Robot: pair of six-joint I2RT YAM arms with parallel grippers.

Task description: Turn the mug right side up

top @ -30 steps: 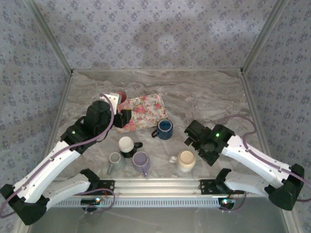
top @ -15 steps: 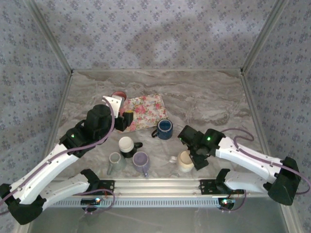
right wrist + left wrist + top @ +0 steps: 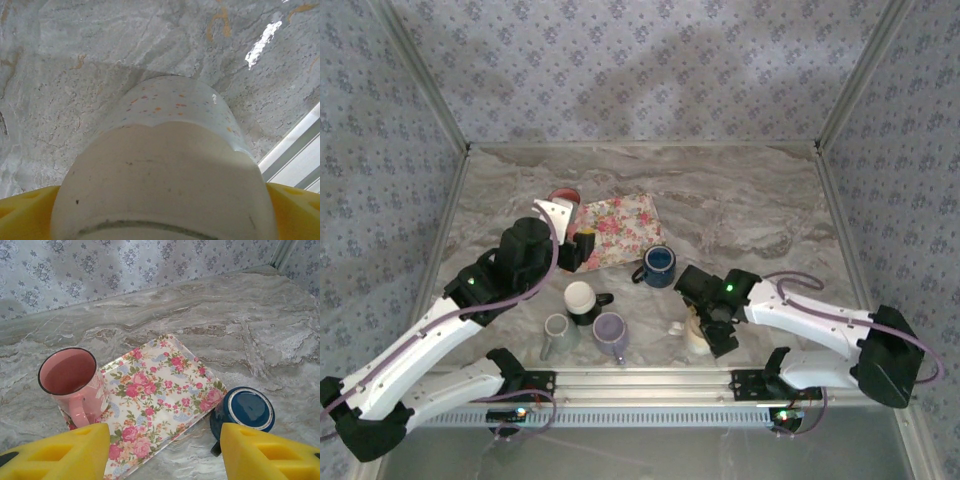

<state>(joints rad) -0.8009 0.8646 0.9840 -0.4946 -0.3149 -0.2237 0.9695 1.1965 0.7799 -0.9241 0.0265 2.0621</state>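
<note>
From above, a cream mug is seen near the worktop's front edge, under the right gripper. Left wrist: the left gripper's jaws are held spread. Right wrist: the speckled mug, base up, is flanked by wide-spread jaws

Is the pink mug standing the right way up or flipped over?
Right way up. In the left wrist view the pink mug has its open mouth facing up, at a corner of the floral tray.
</note>
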